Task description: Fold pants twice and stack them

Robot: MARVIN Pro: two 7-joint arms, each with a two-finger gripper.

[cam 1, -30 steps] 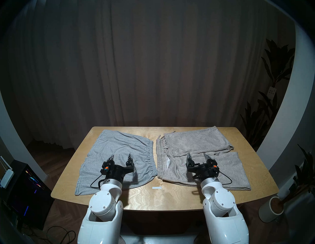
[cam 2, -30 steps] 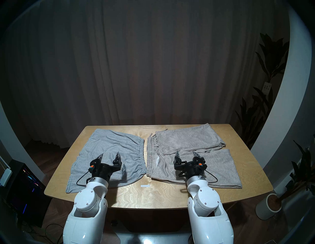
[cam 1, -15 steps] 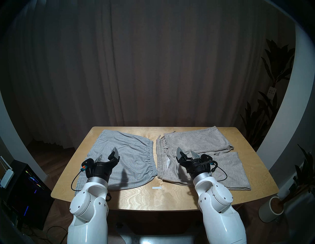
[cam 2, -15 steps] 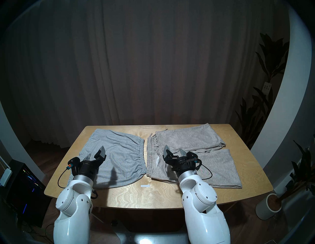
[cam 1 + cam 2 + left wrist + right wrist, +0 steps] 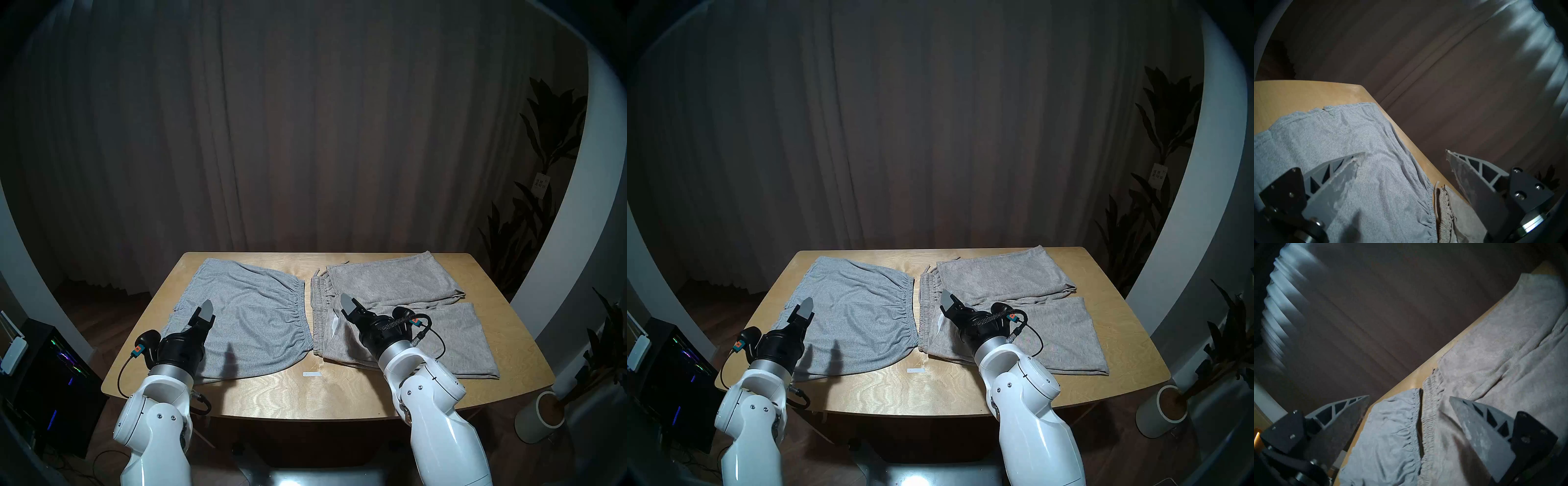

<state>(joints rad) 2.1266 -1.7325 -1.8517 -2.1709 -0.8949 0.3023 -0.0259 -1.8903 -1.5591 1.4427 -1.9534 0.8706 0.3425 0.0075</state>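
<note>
We're still pre-fold: left gripper (image 5: pixel 1405 157) spread empty above the light grey pants (image 5: pixel 244 312), right gripper (image 5: pixel 1409 399) spread empty above the beige pants (image 5: pixel 403 312) beside them, so next we probably drop to an edge and pinch.

Wooden table (image 5: pixel 966 390) holds light grey pants (image 5: pixel 861 315) on the left, beige-grey pants (image 5: pixel 1034 305) on the right, waistbands facing, just apart. Left gripper (image 5: pixel 805 310) hovers over the grey pair, right gripper (image 5: pixel 947 302) over the beige waistband (jaw gaps hidden edge-on). White tag (image 5: pixel 915 370) near front edge.
</note>
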